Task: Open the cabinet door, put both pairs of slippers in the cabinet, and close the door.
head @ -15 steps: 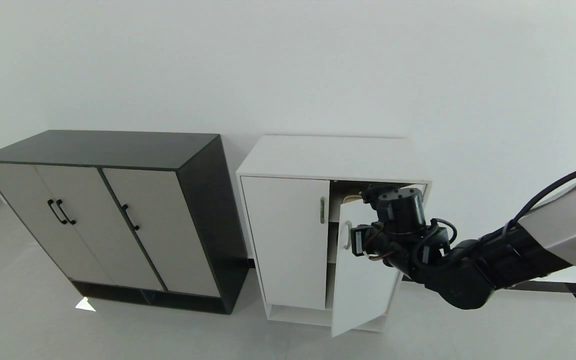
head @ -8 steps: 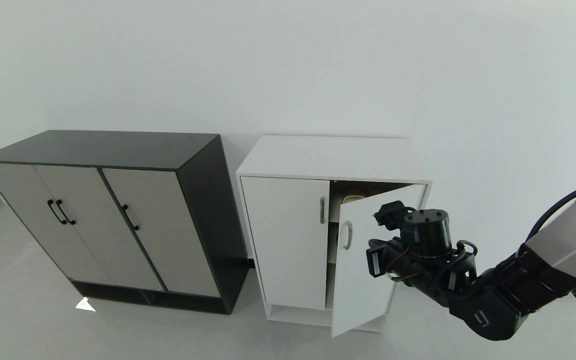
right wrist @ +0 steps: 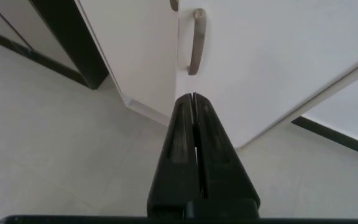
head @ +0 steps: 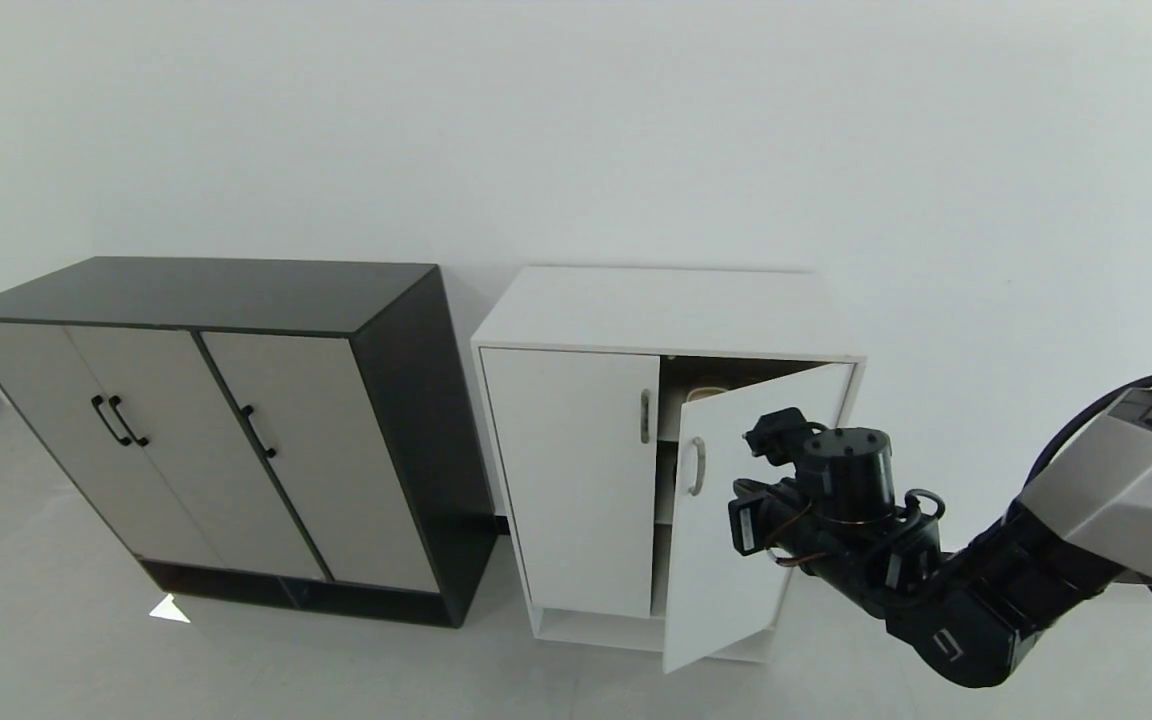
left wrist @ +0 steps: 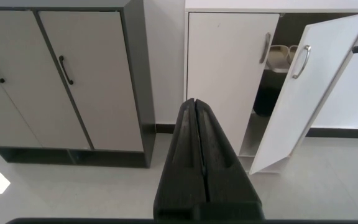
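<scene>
**Head view.** A plain white wall stands behind two units on a grey floor. On the left is a dark cabinet with grey doors, all shut. Just beside it is the white cabinet. Its left door is shut, and its right door is ajar, swung partly outward on its right-hand hinges. The right arm reaches in from the right with its wrist in front of that door's outer face, near the handle. In my judgement this is where an arm would stand to push the door home.

**Left wrist view.** The left gripper has its fingers pressed flat together and holds nothing. It hangs well back from both units and faces the gap between them. Through the opening, pale slippers lie on the upper shelf. I cannot tell whether both pairs are there. If they are, only the closing remains.

**Right wrist view.** The right gripper is likewise closed tight and empty. Its tip points at the door panel just below the handle, and I cannot confirm contact. Closed fingers make a blunt tip, which suits a push.

**Clearances.** The door's free edge has to swing in to meet the shut door's edge, and nothing lies in that wedge. The floor ahead gives the arm open room. One risk is the tip catching behind the handle during the push.
</scene>
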Controlling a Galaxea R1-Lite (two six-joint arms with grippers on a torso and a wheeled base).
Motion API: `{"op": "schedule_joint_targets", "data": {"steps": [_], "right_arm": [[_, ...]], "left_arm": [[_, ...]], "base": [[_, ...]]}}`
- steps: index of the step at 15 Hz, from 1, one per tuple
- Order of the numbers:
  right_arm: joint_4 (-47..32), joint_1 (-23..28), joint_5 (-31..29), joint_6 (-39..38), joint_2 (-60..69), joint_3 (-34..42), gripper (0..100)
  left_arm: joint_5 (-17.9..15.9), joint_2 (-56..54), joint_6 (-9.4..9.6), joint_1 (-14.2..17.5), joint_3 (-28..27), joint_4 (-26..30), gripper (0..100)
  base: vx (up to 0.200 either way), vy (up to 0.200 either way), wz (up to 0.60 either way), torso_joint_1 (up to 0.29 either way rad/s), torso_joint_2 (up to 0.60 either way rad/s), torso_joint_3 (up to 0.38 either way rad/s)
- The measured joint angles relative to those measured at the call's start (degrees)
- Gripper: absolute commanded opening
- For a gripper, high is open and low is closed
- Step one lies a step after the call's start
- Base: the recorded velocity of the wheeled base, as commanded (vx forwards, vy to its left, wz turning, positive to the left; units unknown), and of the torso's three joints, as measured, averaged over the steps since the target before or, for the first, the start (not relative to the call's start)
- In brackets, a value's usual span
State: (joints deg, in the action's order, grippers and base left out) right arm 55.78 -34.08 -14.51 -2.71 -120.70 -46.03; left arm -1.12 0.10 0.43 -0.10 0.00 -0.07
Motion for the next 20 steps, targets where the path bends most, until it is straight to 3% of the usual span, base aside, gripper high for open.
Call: {"op": "schedule_joint_targets", "data": {"steps": [8,14,17,20], "right_arm": [[0.24,-0.11,0.06,0.93,-1.46,0.0,0],[2.33,0.74,3.45,0.52,-1.73,0.74,0],[3.72,0.66,8.06,0.63,-1.57,2.9,0],[5.55,0.85,11.67,0.88,-1.38,4.77,0]], "left_arm": [[-0.02,0.0,0.0,-0.06,0.0,0.0,0],[0.0,0.0,0.01,0.0,0.0,0.0,0],[0.01,0.0,0.01,0.0,0.0,0.0,0],[0.06,0.0,0.01,0.02,0.0,0.0,0]], "base": [[0.0,0.0,-0.07,0.001,0.0,0.0],[0.2,0.0,0.0,0.001,0.0,0.003],[0.2,0.0,0.0,-0.002,0.0,0.002],[0.0,0.0,0.0,0.0,0.0,0.0]]}}
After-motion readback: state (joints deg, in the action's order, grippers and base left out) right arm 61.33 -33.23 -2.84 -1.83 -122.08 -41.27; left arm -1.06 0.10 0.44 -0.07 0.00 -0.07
